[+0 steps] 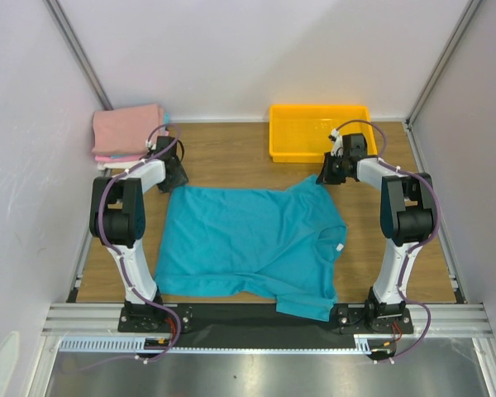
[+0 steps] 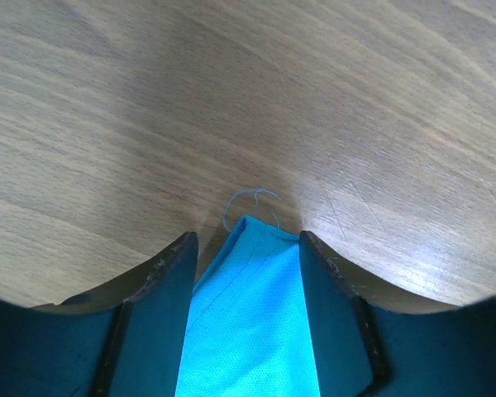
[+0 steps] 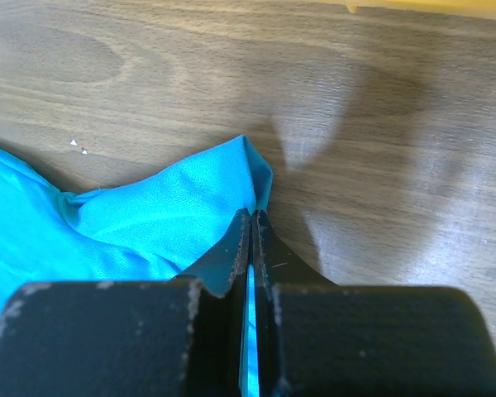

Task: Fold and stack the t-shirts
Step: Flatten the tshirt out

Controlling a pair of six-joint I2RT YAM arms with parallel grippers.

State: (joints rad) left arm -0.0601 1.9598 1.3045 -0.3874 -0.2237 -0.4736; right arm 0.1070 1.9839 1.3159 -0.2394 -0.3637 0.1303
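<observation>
A teal t-shirt [image 1: 248,240] lies spread on the wooden table, collar toward the right. My left gripper [image 1: 175,175] sits at its far left corner; in the left wrist view it [image 2: 246,240] is open, with the shirt's hemmed corner [image 2: 252,314] lying between the two fingers. My right gripper [image 1: 331,171] is at the shirt's far right corner; in the right wrist view it [image 3: 251,213] is shut on a pinched fold of the teal fabric [image 3: 165,215]. A stack of folded pink shirts [image 1: 129,132] lies at the far left corner of the table.
A yellow bin [image 1: 318,132] stands at the back, right beside my right gripper. White walls close in the table on three sides. The near table edge meets a black strip and metal rail [image 1: 264,318].
</observation>
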